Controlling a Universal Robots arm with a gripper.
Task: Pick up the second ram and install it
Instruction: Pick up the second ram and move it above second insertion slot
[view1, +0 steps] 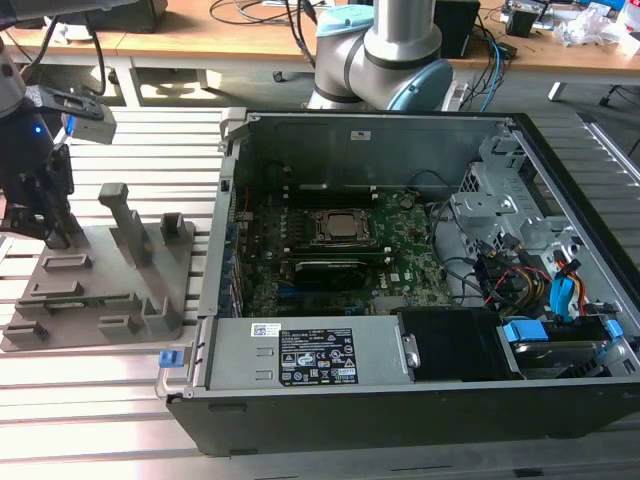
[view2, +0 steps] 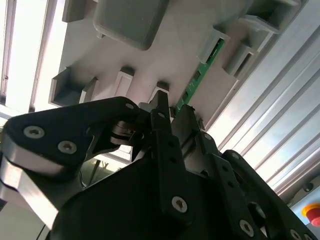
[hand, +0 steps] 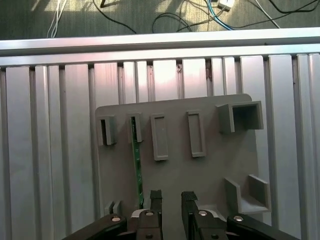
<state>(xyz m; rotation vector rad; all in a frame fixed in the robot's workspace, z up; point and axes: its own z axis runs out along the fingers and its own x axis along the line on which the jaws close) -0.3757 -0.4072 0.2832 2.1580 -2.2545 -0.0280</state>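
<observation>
The second ram (hand: 136, 160) is a thin green stick standing on edge in a slot of the grey tray (hand: 220, 165). The second wrist view has the ram (view2: 200, 72) running across the tray (view2: 165, 55) towards my fingertips. My gripper (hand: 171, 196) hangs low over the tray with a narrow gap between its black fingers (hand: 156, 200). Nothing sits in that gap, and the stick's near end lies just beside one finger. In the exterior view my gripper (view1: 45, 225) is at the far left, over the tray (view1: 100, 290).
An open computer case (view1: 400, 400) stands to the exterior view's right of the tray, with the green motherboard (view1: 410, 270) and CPU socket (view1: 335, 228) inside. Drive bays and cables (view1: 540, 290) fill its right end. The tray carries upright posts (view1: 125, 225). Slatted aluminium table (hand: 50, 150) lies all round.
</observation>
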